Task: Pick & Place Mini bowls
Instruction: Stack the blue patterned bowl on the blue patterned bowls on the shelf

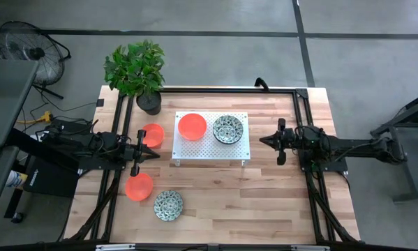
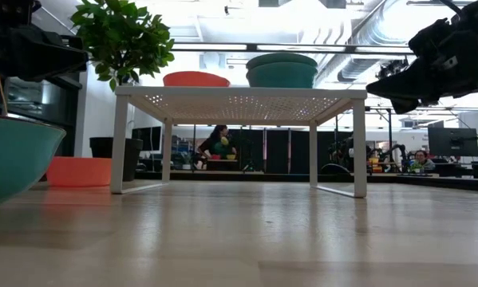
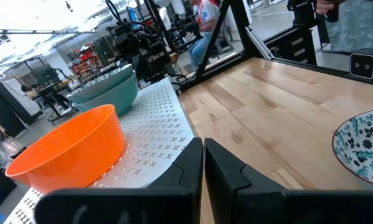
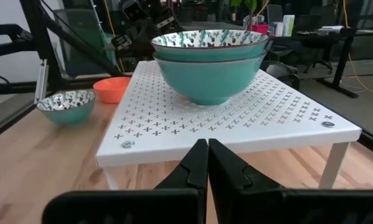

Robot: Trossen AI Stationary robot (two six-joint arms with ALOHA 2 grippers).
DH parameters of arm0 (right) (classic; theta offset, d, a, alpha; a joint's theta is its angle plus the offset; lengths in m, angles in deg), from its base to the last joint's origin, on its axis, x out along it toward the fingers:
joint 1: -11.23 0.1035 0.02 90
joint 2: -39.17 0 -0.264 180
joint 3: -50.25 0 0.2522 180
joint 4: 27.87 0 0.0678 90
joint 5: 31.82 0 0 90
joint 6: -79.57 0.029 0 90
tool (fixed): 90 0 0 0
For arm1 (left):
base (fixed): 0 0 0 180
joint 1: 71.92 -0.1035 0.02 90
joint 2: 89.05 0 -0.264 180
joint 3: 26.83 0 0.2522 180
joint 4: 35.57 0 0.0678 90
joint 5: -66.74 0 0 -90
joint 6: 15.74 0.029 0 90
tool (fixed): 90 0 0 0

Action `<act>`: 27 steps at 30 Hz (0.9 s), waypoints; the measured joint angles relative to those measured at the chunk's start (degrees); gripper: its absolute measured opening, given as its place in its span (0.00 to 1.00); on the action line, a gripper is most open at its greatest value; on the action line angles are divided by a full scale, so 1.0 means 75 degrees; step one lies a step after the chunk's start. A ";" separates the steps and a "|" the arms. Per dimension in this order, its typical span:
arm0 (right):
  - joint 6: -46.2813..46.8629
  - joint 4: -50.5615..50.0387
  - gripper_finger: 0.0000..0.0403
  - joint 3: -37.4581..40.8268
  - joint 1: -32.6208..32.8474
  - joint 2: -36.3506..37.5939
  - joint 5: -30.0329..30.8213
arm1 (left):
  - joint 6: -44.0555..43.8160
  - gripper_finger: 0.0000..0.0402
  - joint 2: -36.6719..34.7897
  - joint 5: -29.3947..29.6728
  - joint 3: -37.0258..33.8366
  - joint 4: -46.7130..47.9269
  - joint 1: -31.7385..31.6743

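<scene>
A white perforated rack (image 1: 210,148) stands mid-table. On it sit one orange bowl (image 1: 192,126) and two speckled bowls stacked one in the other (image 4: 208,59). A second orange bowl (image 1: 152,135) rests on the table left of the rack. A third orange bowl (image 1: 139,186) and a lone speckled bowl (image 1: 168,205) rest nearer the near edge. My left gripper (image 1: 153,149) is shut and hovers left of the rack, just near of the second orange bowl. My right gripper (image 1: 263,141) is shut and hovers right of the rack, pointing at it (image 4: 206,163).
A potted plant (image 1: 137,70) stands at the far left corner, behind the rack. Black frame rails (image 1: 303,118) run along the table's sides and far edge. Bare wood (image 1: 264,202) lies between the rack and the near edge.
</scene>
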 joint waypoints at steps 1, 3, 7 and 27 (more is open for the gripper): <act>0.0000 0.0000 0.00 0.0000 -0.0003 0.0000 0.0005 | 0.0001 0.02 0.0001 0.0000 0.0000 0.0000 0.0001; 0.0003 0.0000 0.00 0.0000 -0.0003 0.0000 0.0046 | 0.0002 0.02 0.0000 0.0003 0.0000 0.0000 0.0001; 0.0003 0.0000 0.00 0.0000 -0.0003 0.0000 0.0196 | 0.0001 0.02 0.0000 0.0001 0.0000 -0.0001 0.0000; 0.0154 0.0009 0.00 0.0003 -0.0003 0.0000 0.0245 | 0.1039 0.02 0.0000 0.2107 -0.0012 -0.0997 -0.0002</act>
